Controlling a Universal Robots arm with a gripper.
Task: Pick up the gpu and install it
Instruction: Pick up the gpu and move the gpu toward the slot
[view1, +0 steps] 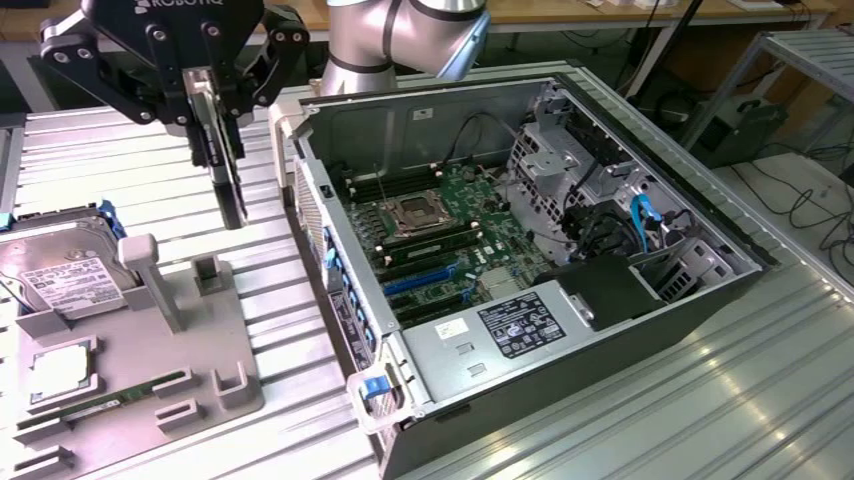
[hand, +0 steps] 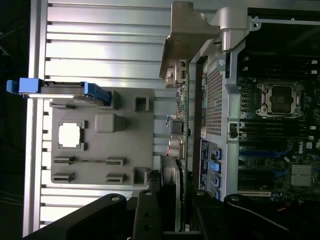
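1. Gripper (view1: 214, 125), black and two-fingered, is closed narrowly on the top edge of the gpu (view1: 230, 190), which hangs upright and edge-on in the air
2. That gpu hangs above the gap between a grey fixture tray (view1: 200, 350) and the open computer case (view1: 427, 92), touching neither, toward the edge of the worktop (view1: 667, 400) at the exterior view's left
3. Step in hand appears to be carrying the card across to the case; doing it well likely means keeping it vertical, clearing the case's wall, and lining it up with the blue slots (view1: 420, 280) on the motherboard (view1: 461, 225)
4. Tray also holds a hard drive (view1: 60, 270)
5. Worktop is ribbed, reflective silver metal; beyond its far edge are a wooden desk (view1: 694, 12) and trailing cables (view1: 801, 195)
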